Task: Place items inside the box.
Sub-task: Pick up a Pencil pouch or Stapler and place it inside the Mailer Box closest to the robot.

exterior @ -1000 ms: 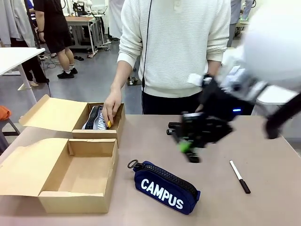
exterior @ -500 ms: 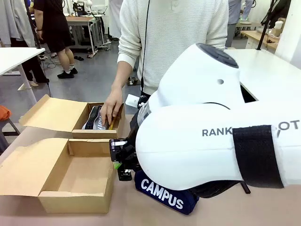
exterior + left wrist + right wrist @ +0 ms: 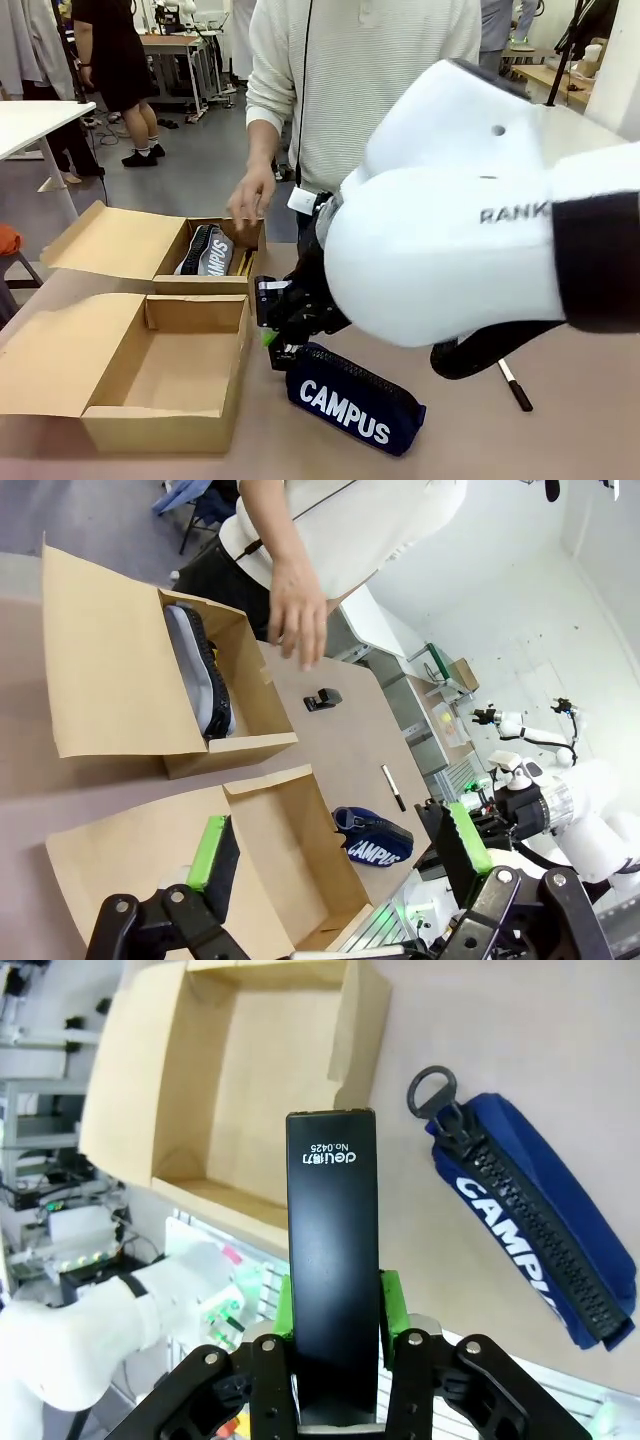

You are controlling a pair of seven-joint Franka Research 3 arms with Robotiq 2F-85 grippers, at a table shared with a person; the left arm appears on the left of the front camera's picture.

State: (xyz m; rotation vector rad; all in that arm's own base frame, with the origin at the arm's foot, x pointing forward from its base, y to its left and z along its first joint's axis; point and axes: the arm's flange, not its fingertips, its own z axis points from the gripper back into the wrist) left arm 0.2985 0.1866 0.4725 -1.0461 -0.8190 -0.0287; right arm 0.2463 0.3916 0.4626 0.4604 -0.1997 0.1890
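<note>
Seeing the empty box lower left, with the navy CAMPUS case bottom centre beside it?
Yes. I have the right gripper clamped on the black stapler, frame centre; left gripper jaws apart, holding nothing.

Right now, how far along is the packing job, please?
Done: a grey pencil case lies in the far box. In hand: the right end effector grips a black stapler close to the near box. Left: the navy pencil case, the marker and a second stapler wait on the table.
</note>
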